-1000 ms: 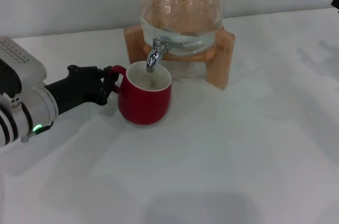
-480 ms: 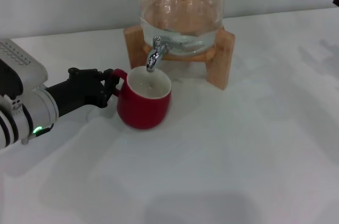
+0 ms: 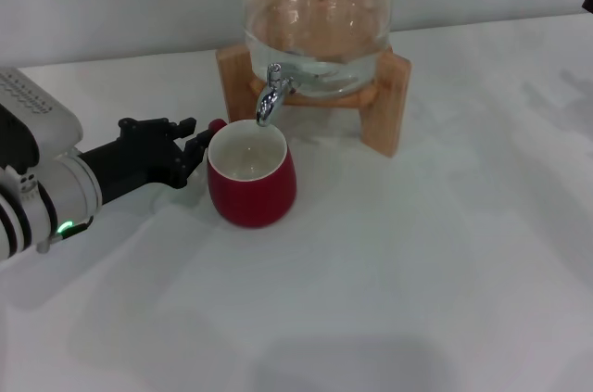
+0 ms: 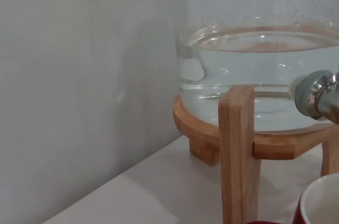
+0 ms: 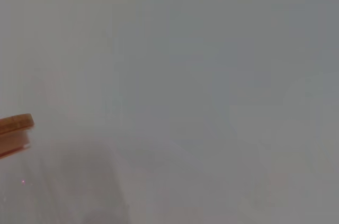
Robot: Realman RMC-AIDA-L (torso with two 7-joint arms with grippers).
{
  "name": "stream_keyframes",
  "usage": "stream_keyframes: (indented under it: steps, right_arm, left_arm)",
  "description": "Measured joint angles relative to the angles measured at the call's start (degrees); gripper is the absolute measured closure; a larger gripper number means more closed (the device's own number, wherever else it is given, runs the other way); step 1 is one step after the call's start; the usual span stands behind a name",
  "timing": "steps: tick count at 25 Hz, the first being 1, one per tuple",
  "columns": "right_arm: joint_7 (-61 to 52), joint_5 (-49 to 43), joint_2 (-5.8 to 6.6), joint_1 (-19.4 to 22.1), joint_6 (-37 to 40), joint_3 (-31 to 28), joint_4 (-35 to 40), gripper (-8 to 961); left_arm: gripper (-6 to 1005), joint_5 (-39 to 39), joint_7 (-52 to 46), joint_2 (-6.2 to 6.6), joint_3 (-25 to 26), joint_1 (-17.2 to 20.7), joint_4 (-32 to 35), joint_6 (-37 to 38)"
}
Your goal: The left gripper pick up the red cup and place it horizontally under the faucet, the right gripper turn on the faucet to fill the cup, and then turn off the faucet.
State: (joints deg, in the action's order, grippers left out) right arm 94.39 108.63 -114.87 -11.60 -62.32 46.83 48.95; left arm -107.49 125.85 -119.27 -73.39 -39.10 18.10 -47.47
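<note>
Left gripper [image 3: 195, 144]: we see it just left of the red cup, its black fingers [image 3: 176, 125] nearly closed at the cup's handle.
Red cup [image 3: 251, 175]: we find it upright on the white table [image 3: 417, 253], its white inside showing, rim directly below the faucet spout; its rim also shows in the left wrist view.
Faucet [image 3: 270, 94]: chrome spigot pointing down over the cup's far edge, fitted to the glass dispenser jar [image 3: 317, 26].
Jar: holds clear water and sits on a wooden stand [image 3: 384, 100] at the far side of the table.
Right gripper: we cannot tell its state; only a dark sliver shows at the far right edge.
</note>
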Motion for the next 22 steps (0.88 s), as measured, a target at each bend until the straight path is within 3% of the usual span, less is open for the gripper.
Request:
stream_keyframes:
  steps: [22]
  right_arm:
    - [0.0,0.0,0.0,0.01,-0.07,-0.67,-0.01,170]
  left_arm:
    - [709,-0.26,-2.17,-0.33,-1.47,3.35,2.4,-0.21]
